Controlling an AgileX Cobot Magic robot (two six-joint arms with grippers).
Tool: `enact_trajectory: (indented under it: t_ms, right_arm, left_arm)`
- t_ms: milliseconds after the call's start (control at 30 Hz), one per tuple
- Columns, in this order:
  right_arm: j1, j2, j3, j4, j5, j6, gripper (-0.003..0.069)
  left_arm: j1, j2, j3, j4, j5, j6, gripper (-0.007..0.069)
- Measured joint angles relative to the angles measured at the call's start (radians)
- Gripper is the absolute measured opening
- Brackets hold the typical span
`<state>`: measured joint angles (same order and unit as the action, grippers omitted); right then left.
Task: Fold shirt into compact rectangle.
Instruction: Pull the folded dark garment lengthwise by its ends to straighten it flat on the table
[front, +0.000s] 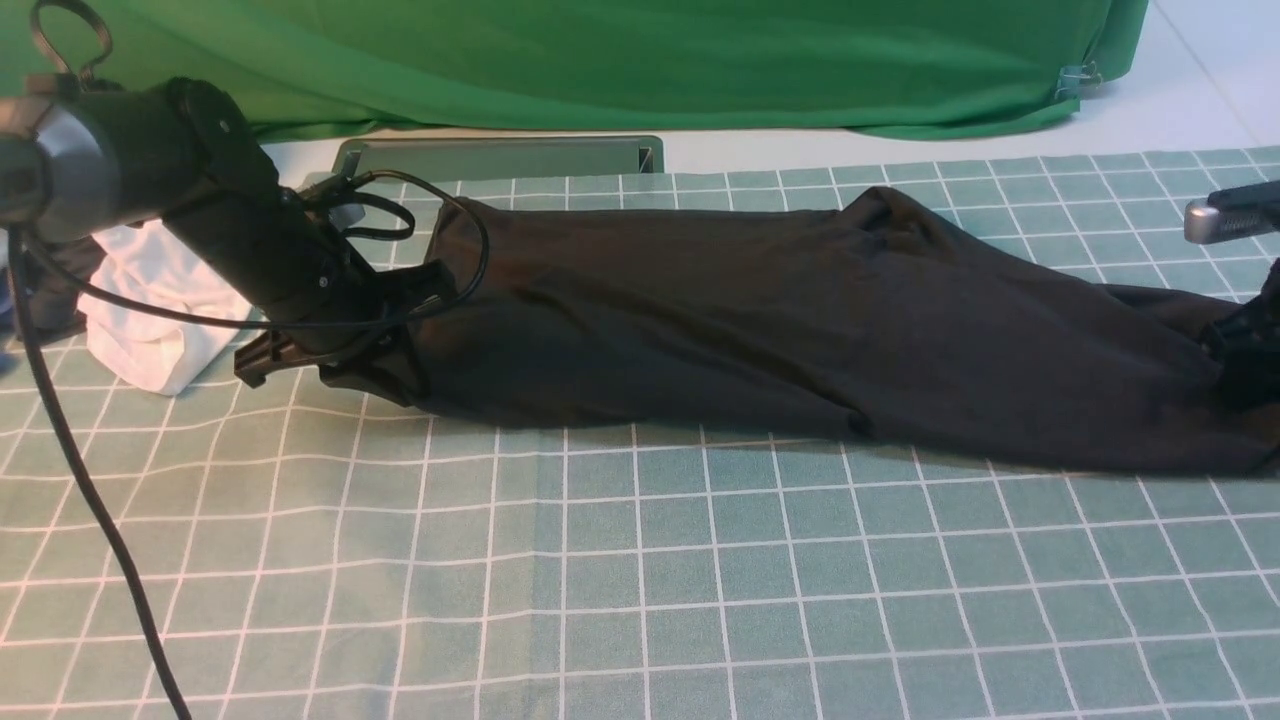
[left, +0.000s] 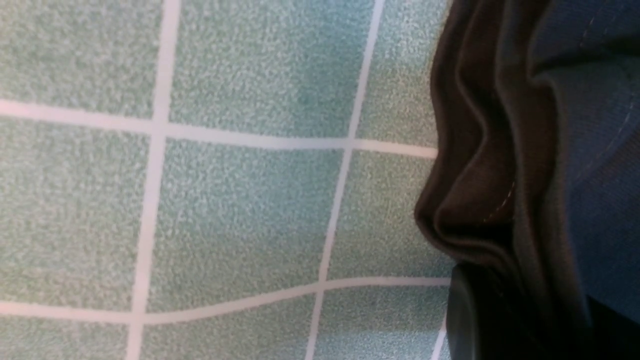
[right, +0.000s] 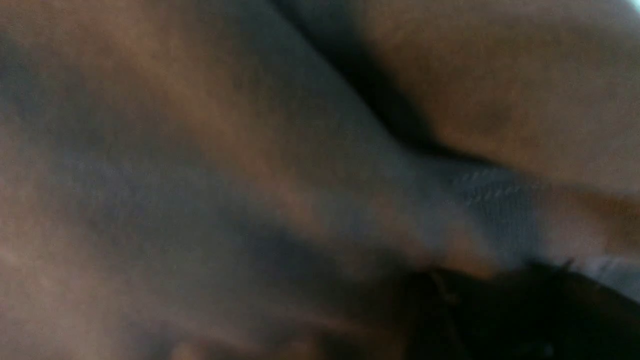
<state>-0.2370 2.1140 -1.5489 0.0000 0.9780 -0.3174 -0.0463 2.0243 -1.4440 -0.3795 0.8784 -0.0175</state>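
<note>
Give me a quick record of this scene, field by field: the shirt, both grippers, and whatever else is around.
garment: black shirt, lying as a long band, not yet a compact rectangle
surface: checked tablecloth
left side: left gripper shut on the shirt's bunched left end
right side: right gripper at the shirt's right end, cut off by the frame edge; grip unclear
other: white garment lying past the shirt's left end; green cloth at the back
</note>
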Motion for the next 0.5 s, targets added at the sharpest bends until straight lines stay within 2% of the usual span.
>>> enact_trajectory:
  t_ms: [100,367,400,433,467,500]
  right_arm:
    - [0.0,0.002,0.0,-0.008,-0.012,-0.028,0.0391]
    - [0.001,0.006,-0.001,0.0,-0.023,-0.053,0.0355]
    - [0.001,0.007,-0.001,0.0,-0.023,-0.055,0.0332]
    - [0.005,0.009,-0.003,0.0,-0.023,-0.064,0.0278]
    - [0.004,0.009,-0.004,0.0,-0.023,-0.066,0.0278]
    - [0.008,0.011,-0.006,0.0,-0.023,-0.077,0.0232]
  left_arm:
    - [0.0,0.0,0.0,0.0,0.0,0.0,0.0021]
    - [0.0,0.0,0.0,0.0,-0.001,0.0,0.0021]
    - [0.0,0.0,0.0,0.0,-0.001,0.0,0.0021]
    - [0.0,0.0,0.0,0.0,-0.002,0.0,0.0021]
    - [0.0,0.0,0.0,0.0,-0.002,0.0,0.0021]
    - [0.0,0.0,0.0,0.0,-0.002,0.0,0.0021]
